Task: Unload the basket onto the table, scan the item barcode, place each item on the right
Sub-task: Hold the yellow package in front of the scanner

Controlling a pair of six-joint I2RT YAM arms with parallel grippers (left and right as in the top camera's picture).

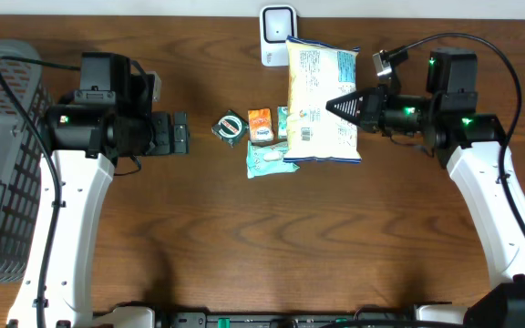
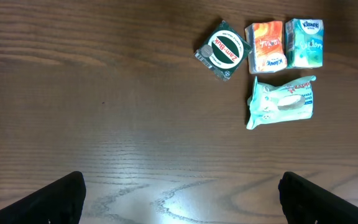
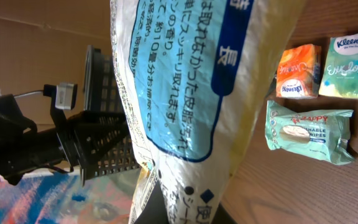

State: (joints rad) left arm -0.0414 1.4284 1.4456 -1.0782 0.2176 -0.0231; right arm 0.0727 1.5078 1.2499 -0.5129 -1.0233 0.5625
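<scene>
The right claw [image 1: 343,106] is clenched on the edge of the bag of cleaning sheets, which it holds out from its tip above the tabletop [image 1: 244,246], printed back facing up. A white scanner [image 1: 278,27] stands just past the bag's far corner. The left claw [image 1: 182,133] hovers released. Ahead of it lie a square green packet, an orange tissue pack [image 1: 260,125] and a wipes pack [image 1: 270,160].

The left arm [image 1: 69,210] bends in from the left side. The left gripper [image 1: 182,133] points toward the middle, its fingers [image 2: 58,199] spread wide and holding nothing. The right arm [image 1: 492,205] bends in from the right. The right gripper [image 1: 337,105] points left, pinched tight on the bag of cleaning sheets.
</scene>
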